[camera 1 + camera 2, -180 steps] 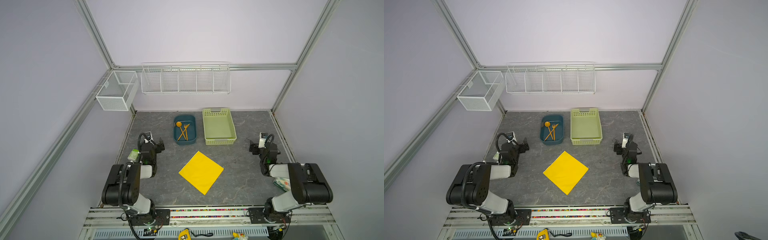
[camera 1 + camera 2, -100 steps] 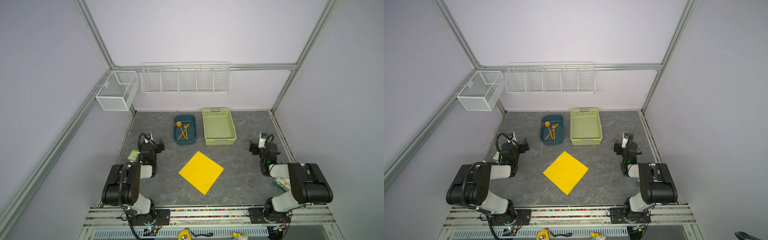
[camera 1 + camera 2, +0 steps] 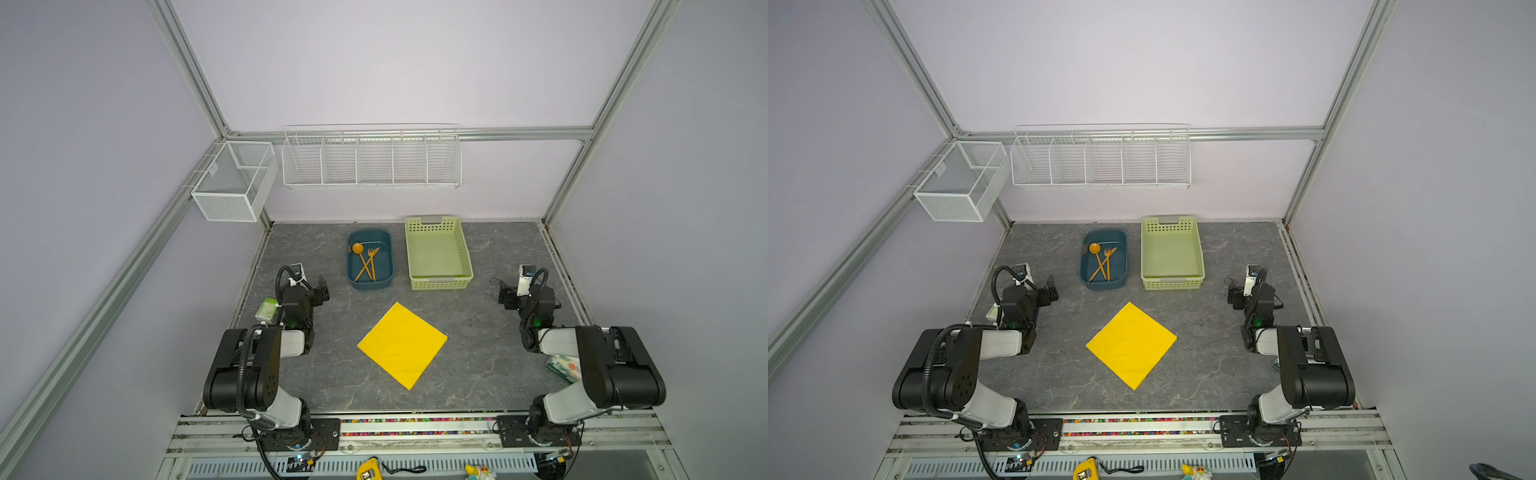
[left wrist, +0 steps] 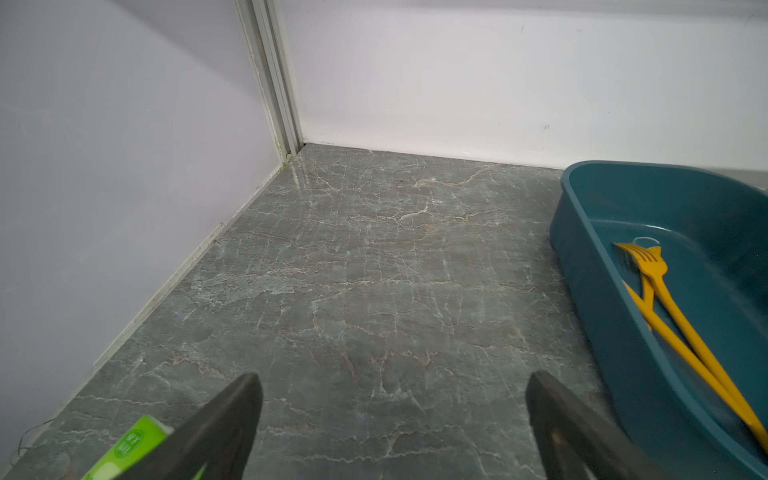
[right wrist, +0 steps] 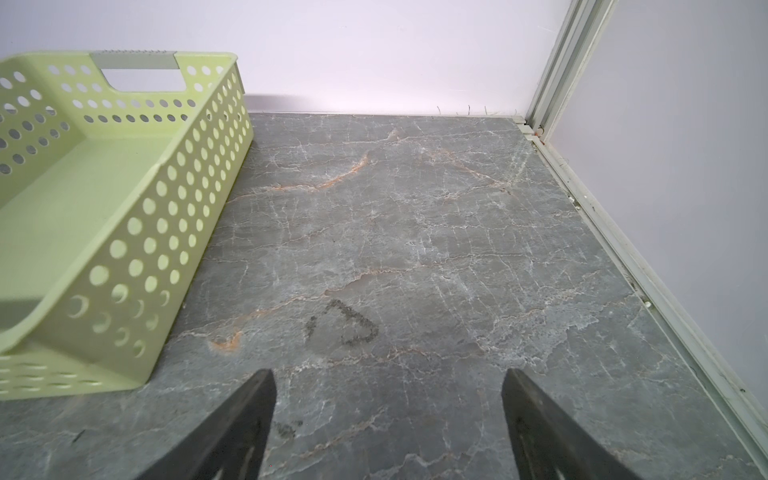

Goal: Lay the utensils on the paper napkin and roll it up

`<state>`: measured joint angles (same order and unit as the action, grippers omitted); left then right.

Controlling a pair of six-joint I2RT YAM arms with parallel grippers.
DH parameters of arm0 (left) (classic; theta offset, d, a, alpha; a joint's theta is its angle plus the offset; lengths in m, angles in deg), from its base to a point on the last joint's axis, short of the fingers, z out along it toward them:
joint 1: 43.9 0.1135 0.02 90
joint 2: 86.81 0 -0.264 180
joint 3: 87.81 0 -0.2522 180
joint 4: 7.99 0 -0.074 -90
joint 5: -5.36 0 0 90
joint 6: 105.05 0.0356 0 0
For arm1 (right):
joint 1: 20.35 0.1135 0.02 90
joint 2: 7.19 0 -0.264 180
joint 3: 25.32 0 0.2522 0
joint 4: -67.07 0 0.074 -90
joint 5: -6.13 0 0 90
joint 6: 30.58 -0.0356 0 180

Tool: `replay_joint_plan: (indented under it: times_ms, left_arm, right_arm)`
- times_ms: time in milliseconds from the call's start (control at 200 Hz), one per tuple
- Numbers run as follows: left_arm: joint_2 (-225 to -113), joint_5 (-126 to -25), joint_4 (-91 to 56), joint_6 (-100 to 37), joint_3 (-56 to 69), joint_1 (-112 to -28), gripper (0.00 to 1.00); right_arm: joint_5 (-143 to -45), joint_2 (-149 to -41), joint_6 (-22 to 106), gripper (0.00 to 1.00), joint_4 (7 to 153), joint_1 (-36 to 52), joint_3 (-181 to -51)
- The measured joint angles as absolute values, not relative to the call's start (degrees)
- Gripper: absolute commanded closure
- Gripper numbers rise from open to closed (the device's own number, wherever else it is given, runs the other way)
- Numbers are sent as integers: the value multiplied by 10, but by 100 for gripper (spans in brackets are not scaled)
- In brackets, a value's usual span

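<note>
Where veined table [image 3: 478,365] spreads, square paper napkin [image 3: 402,345]

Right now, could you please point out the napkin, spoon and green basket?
napkin [image 3: 402,345]: in a top view, middle of the sheet.
spoon [image 3: 358,248]: in a top view, its round bowl.
green basket [image 3: 436,255]: in a top view, its bare floor.

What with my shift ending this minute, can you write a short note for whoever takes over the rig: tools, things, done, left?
Left tool: open, empty, low over the table beside the blue tub.
Right tool: open, empty, near the green basket.
Utensils: all in the blue tub, crossed.
Paper napkin: flat on the table between the arms, nothing on it.
Done: nothing yet.
Left: move the utensils onto the napkin, then roll it up.
</note>
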<state>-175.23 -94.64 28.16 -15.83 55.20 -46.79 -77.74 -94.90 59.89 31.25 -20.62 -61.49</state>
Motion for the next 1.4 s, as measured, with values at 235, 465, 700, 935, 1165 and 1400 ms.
replay_joint_plan:
  times_ms: [235, 465, 700, 935, 1165, 1400]
  left_arm:
    - [-1752, -946, 282, -159, 552, -468, 1]
    - [-1752, -946, 282, -159, 552, -468, 1]
    - [-1752, -946, 282, -158, 552, -468, 1]
    - [-1752, -947, 282, -159, 552, -468, 1]
    - [-1701, -960, 208, -149, 545, -483, 1]
    - [-1622, -1013, 82, -159, 483, -530, 1]
  right_arm:
    - [-777, -949, 599, 12, 312, -206, -615]
    - [-777, -949, 599, 12, 313, -206, -615]
    - [-777, -949, 599, 12, 313, -206, -615]
    - [-777, -949, 599, 12, 312, -206, -615]
    - [-767, -921, 603, 12, 397, -196, -640]
    - [-758, -850, 602, 12, 531, -178, -715]
